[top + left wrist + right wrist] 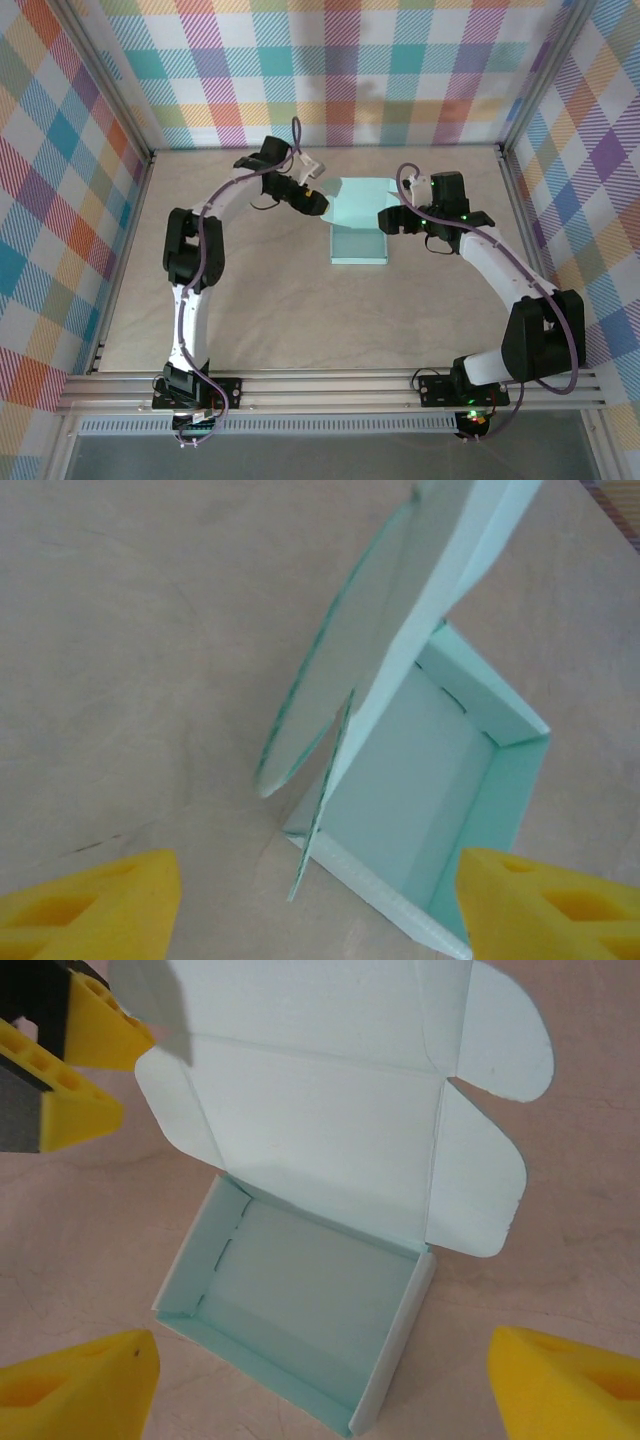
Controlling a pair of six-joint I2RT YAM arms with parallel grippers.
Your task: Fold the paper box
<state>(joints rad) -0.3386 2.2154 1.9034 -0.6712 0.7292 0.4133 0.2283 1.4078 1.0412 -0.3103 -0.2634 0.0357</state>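
Two open sets, left fingers (314,204) and right fingers (391,220), either side of the lid-up paper box (358,246)

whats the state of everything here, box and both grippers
paper box, base tray formed with walls up, not closed
lid, open, raised off the tray
lid flaps, spread out, not tucked in
left gripper, open, nothing gripped
right gripper, open, nothing gripped

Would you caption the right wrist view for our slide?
Pale mint card box, tray formed, lid open, beneath the right end effector.
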